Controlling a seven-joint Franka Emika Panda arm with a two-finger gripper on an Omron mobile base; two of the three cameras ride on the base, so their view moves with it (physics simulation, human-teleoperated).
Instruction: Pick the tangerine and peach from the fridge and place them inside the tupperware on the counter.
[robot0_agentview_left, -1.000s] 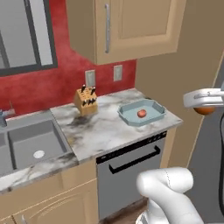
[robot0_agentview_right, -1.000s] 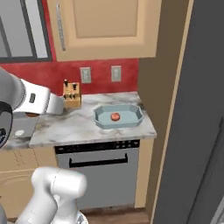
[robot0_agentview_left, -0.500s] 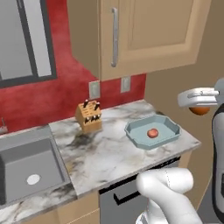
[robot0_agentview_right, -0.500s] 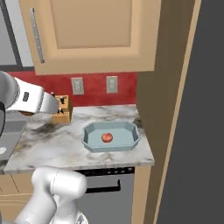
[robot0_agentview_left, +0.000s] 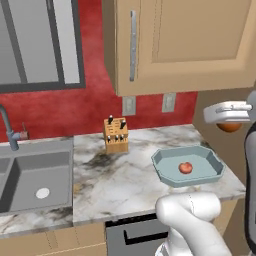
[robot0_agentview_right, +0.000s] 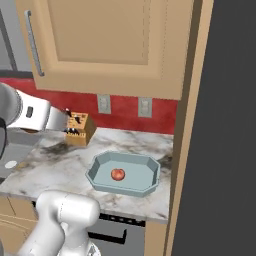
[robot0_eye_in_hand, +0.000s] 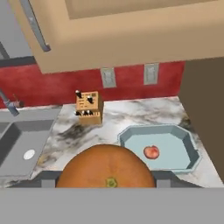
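Tangerine held in the gripper, peach already in the tupperware.

The gripper (robot0_eye_in_hand: 107, 186) is clenched around the tangerine (robot0_eye_in_hand: 106, 168), a round orange fruit sitting between the 2 fingers close to the hand camera; in the left base view the same tangerine (robot0_agentview_left: 229, 126) hangs under the white hand at the right edge, above and to the right of the tupperware (robot0_agentview_left: 206, 170). The tupperware rests flat on the counter (robot0_agentview_left: 125, 177), near its right end, with the small red peach (robot0_agentview_left: 185, 167) lying near the middle of its floor. A wooden knife block (robot0_agentview_left: 115, 135) stands upright by the red wall behind it, and a steel sink (robot0_agentview_left: 30, 172) is set into the counter's left part.
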